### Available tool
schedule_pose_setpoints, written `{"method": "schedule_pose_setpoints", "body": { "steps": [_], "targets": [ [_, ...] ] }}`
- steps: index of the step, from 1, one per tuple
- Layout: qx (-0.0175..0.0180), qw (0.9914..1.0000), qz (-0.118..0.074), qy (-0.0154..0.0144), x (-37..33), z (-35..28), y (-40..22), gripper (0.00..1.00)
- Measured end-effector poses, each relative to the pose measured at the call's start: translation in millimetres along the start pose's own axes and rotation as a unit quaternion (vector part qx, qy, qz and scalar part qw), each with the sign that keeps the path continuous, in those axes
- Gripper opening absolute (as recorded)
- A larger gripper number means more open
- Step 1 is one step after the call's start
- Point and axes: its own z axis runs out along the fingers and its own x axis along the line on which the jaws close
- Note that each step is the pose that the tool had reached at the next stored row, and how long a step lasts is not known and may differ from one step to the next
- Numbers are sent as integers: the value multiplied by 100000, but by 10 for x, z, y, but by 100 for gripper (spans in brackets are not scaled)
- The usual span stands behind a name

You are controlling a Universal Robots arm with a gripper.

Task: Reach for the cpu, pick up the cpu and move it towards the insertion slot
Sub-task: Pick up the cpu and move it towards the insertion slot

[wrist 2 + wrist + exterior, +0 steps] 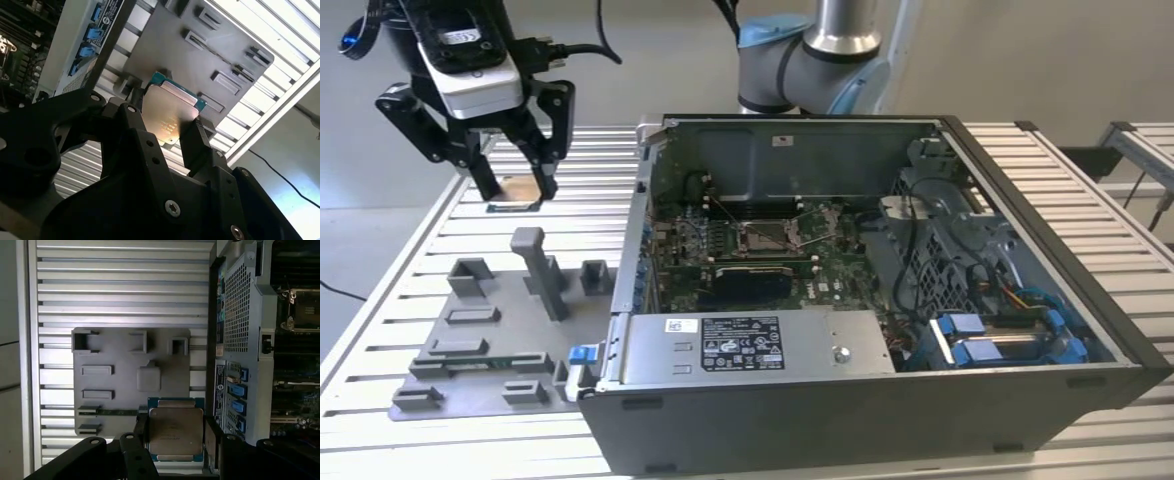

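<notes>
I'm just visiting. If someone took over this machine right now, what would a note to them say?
End effector: shut on the cpu, gripping it by its edges over the table.
Slot: inside the open case, to the exterior view's right of the end effector and well apart from it.
Done: cpu picked up.
Left: cpu not yet at the slot.

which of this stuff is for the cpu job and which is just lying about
For the job: cpu, held in the gripper; insertion slot inside the computer case.
Lying about: grey fixture plate, power supply, blue drive brackets.
</notes>
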Motion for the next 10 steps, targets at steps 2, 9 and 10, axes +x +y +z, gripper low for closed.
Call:
{"method": "schedule_pose_setpoints", "body": {
  "steps": [2, 9, 10],
  "targets": [
    [0, 100000, -7, 0, -30, 1, 0, 0],
    [0, 100000, -18, 2, -162, 3, 1, 0],
    [1, 100000, -18, 3, -187, 4, 1, 0]
  ]
}}
